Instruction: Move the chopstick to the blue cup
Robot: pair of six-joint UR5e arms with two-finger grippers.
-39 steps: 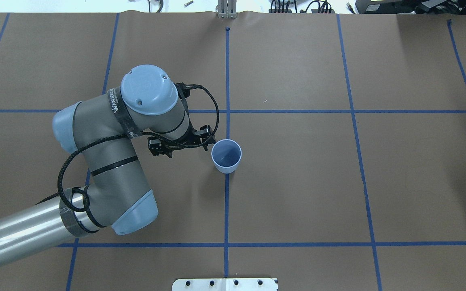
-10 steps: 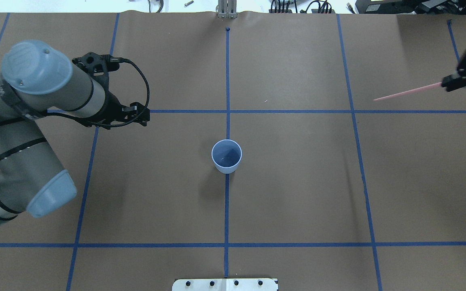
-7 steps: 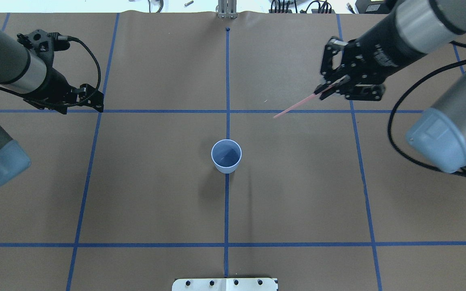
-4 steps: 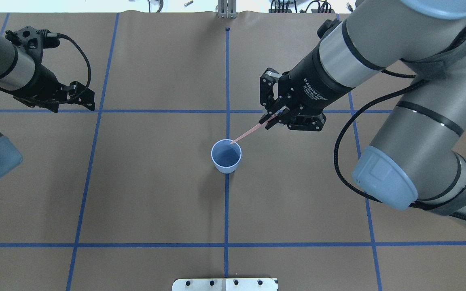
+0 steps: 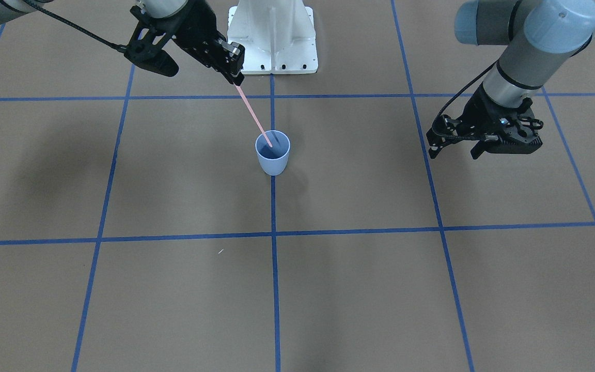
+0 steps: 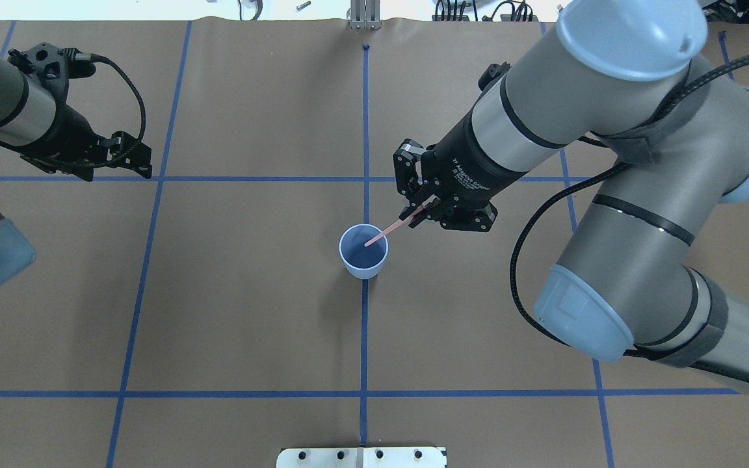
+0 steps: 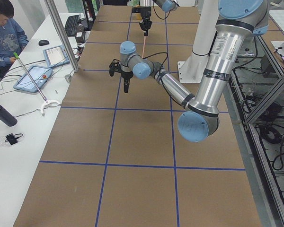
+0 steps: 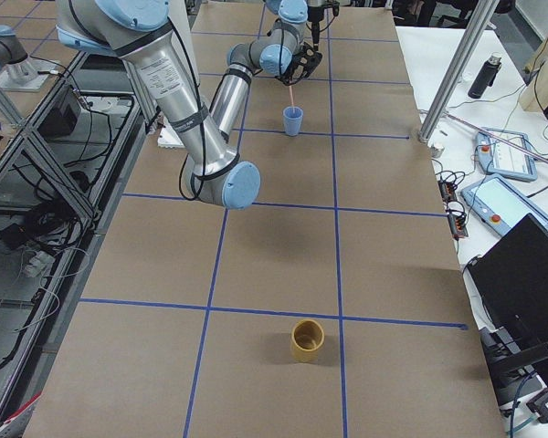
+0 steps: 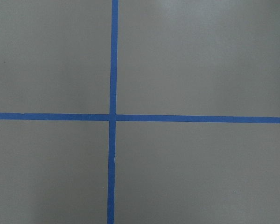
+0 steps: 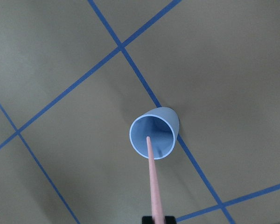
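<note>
The blue cup (image 6: 363, 260) stands upright at the table's middle, on a blue tape line; it also shows in the front view (image 5: 272, 160) and the right wrist view (image 10: 167, 117). My right gripper (image 6: 417, 214) is shut on the upper end of the pale pink chopstick (image 6: 389, 230), up and to the right of the cup. The stick slants down, and its tip lies within the cup's mouth (image 5: 252, 114) (image 10: 153, 177). My left gripper (image 6: 119, 162) hangs over bare table far to the left, open and empty.
A tan cup (image 8: 308, 339) stands alone at the table's right end. The robot's white base (image 5: 271, 36) is on the near side of the blue cup. A metal pole (image 7: 61, 33), tablets and a seated operator (image 7: 4, 28) are along the far side.
My right arm swept in from the right with the chopstick, and its tip now sits in the cup's mouth. My left arm drew back from the cup to the far left.
</note>
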